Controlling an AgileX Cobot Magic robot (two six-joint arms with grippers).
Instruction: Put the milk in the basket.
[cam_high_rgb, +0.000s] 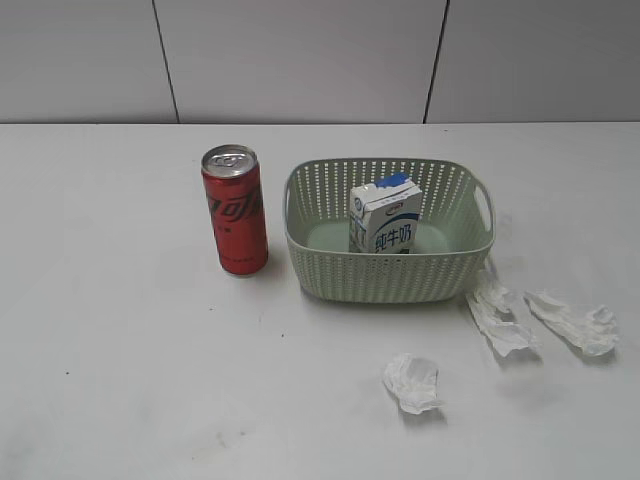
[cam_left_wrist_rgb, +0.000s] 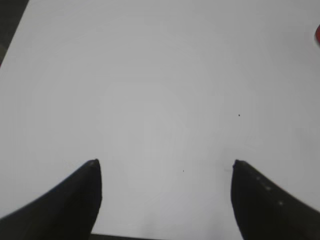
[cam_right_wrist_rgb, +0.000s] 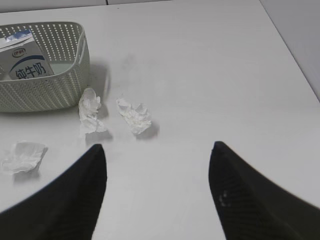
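White surface (cam_high_rgb: 120, 380) | milk (cam_high_rgb: 386, 216) upright inside basket (cam_high_rgb: 330, 270), task apparently done | both end effectors (cam_left_wrist_rgb: 165, 165) (cam_right_wrist_rgb: 157, 147) spread wide, empty

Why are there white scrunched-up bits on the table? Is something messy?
Yes. Three crumpled tissues lie loose on the table beside the basket. The milk stands inside it, the can upright. Nothing spilled.

We see only a red sliver of the soda can (cam_left_wrist_rgb: 318, 35) at the left wrist view's edge. The basket (cam_right_wrist_rgb: 60, 82) is cut off at the right wrist view's left edge, its wall hiding the milk's (cam_right_wrist_rgb: 27, 62) base.
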